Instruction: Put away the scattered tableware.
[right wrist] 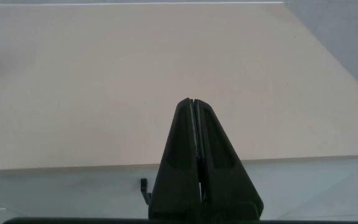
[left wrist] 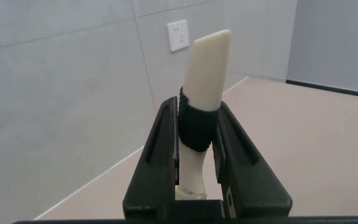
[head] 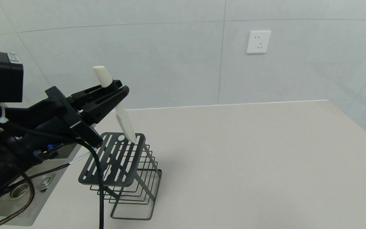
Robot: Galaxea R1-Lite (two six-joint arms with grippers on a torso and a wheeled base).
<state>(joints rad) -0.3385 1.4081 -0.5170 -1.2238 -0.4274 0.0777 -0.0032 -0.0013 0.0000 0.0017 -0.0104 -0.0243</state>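
Left tool (head: 116, 89) grips a white utensil (head: 125, 122) above a black rack (head: 116, 159) on a beige desk (head: 249, 159).

The desk is a plain matte slab against a pale grey tiled wall with a white socket (head: 258, 41). A steel sink (head: 27, 190) is set into the desk on the robot's left, just beside the rack. The rack is a wire frame with a slotted top plate. The left tool (left wrist: 197, 124) is closed narrowly on the utensil (left wrist: 207, 68), clamped at a dark band round its middle, so the blunt end sticks up past the fingers. The utensil is tilted, its lower tip meeting the far corner of the plate; whether it has entered a slot I cannot tell. The right tool (right wrist: 194, 109) hangs over bare desk (right wrist: 135, 81), fingers pressed together, holding nothing.
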